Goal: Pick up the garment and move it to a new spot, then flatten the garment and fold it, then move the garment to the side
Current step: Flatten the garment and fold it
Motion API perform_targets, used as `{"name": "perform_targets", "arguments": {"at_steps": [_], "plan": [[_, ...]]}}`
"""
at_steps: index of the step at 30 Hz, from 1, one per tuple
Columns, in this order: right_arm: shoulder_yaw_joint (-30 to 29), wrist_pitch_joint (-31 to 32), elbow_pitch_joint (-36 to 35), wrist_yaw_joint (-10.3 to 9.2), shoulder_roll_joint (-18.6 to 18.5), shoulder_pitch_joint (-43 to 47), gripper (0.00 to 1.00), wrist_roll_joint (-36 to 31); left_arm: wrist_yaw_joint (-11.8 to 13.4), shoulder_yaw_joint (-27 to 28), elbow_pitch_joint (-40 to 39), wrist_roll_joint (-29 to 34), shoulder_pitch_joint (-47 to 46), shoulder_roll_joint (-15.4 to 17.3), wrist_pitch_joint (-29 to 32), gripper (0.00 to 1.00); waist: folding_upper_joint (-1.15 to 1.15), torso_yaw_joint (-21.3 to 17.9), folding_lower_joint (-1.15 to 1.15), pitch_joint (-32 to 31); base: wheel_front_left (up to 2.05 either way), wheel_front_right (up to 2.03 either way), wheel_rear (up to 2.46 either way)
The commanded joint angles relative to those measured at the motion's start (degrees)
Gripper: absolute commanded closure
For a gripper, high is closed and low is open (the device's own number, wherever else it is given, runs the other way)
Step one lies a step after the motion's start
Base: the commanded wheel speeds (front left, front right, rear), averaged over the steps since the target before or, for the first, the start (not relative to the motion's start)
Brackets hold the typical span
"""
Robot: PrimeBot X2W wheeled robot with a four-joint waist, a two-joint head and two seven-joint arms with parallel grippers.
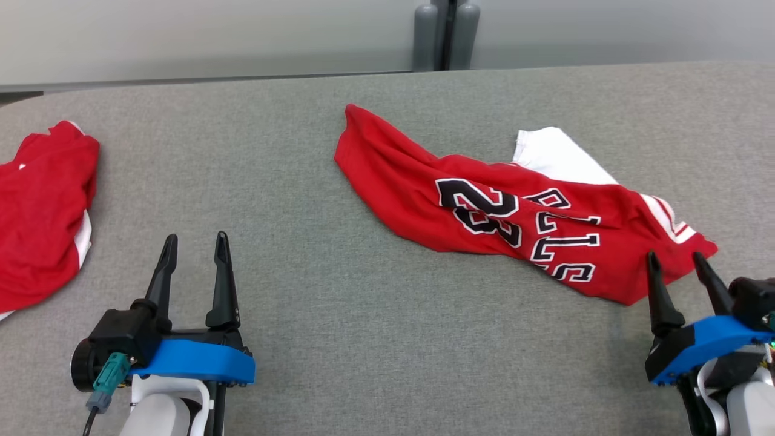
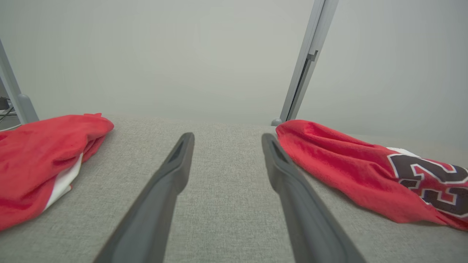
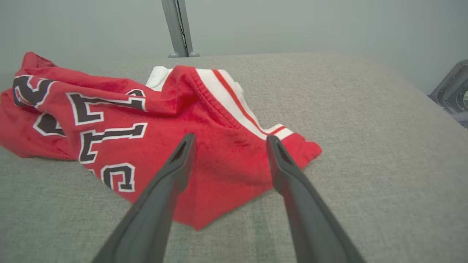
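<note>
The garment (image 1: 484,206) is a red jersey with black-and-white number and letters, lying crumpled on the grey table (image 1: 315,339) right of centre, a white part showing at its far right. In the right wrist view the garment (image 3: 153,120) lies just past my right gripper (image 3: 228,140), whose fingers stand open over its near corner with nothing held. My right gripper (image 1: 675,257) sits at the garment's near right corner. My left gripper (image 1: 195,239) is open over bare table at the lower left, empty; in the left wrist view it (image 2: 226,138) points between two red cloths.
A second red and white cloth (image 1: 42,206) lies at the table's left edge, also seen as the red cloth (image 2: 40,157) left of my left fingers. A grey post (image 1: 445,33) stands behind the table's far edge. A pale wall runs behind.
</note>
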Motion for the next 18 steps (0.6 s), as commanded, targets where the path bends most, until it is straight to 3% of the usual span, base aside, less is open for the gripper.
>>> {"name": "perform_targets", "arguments": {"at_steps": [1,9,13,18], "plan": [[-0.2,0.9,-1.2,0.01,0.4,0.9,0.0,0.8,0.2,0.0,-0.2,-0.2,0.5,0.1,0.2,0.0,0.0,-0.5,0.01,-0.6,0.0,0.0,0.0],[-3.6,22.2,-17.2,0.01,-0.1,-2.8,0.0,3.0,0.2,-0.6,-0.3,-0.5,0.4,0.1,0.5,0.0,0.0,-1.0,0.01,-1.1,0.0,0.0,0.0],[-2.8,33.1,-15.0,0.01,-3.2,-11.1,0.0,3.7,-0.3,-1.1,-0.5,-0.3,-0.4,0.3,0.6,0.0,0.0,0.5,0.01,0.1,0.0,0.0,0.0],[1.2,39.2,-4.9,0.01,-7.8,-22.0,0.0,5.0,-0.5,-2.1,-1.1,0.4,-1.7,0.3,0.6,0.0,0.0,4.1,0.01,2.7,0.0,0.0,0.0]]}}
